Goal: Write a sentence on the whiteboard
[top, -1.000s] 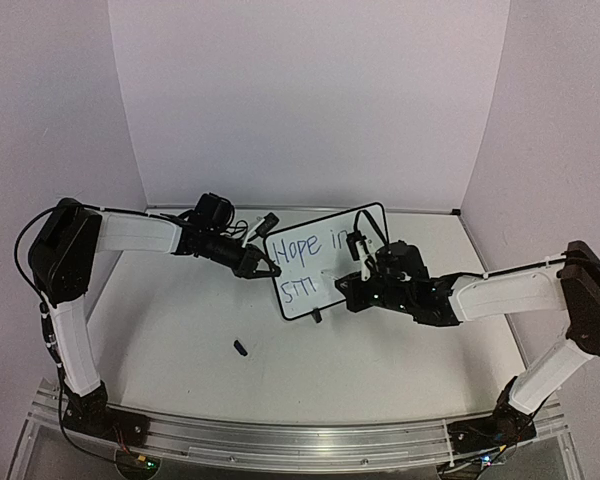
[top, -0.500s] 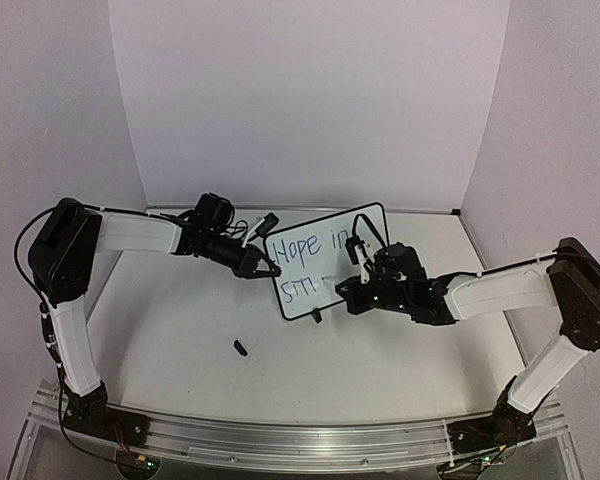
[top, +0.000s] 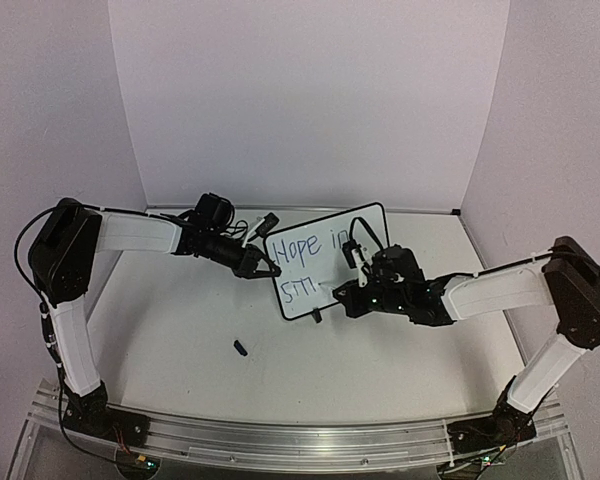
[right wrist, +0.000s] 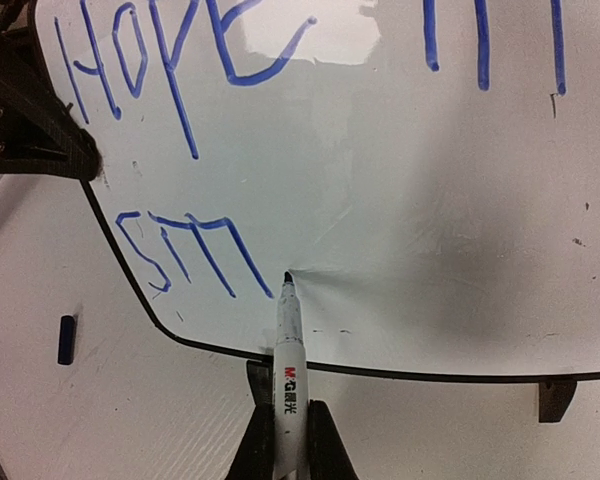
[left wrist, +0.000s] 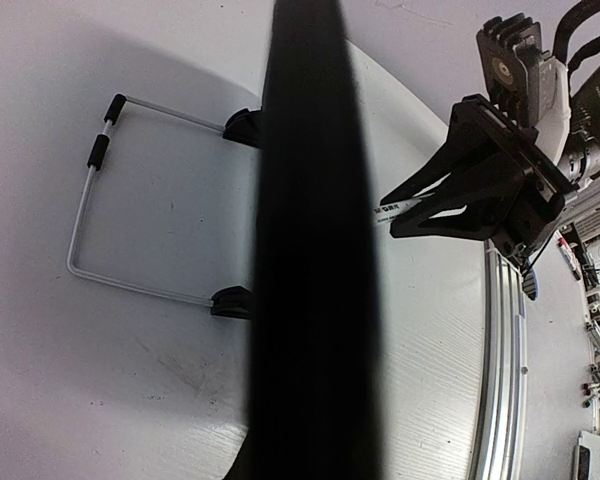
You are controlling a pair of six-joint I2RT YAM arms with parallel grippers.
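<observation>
Right wrist view shows your right jaws closed on the marker (right wrist: pixel 289 372), its tip touching the whiteboard (right wrist: pixel 410 230) straight ahead of them, at the end of the blue sentence's (right wrist: pixel 181 90) second line. Your left jaws are clamped on the whiteboard's edge.

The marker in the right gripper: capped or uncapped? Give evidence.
Uncapped: the marker shows a bare dark tip touching the whiteboard, its barrel clamped in the right gripper.

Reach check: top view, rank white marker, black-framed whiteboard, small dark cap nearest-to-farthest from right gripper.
1. White marker, clamped in the right gripper.
2. Black-framed whiteboard, just left, marker tip on it.
3. Small dark cap, on the table, far left.
</observation>
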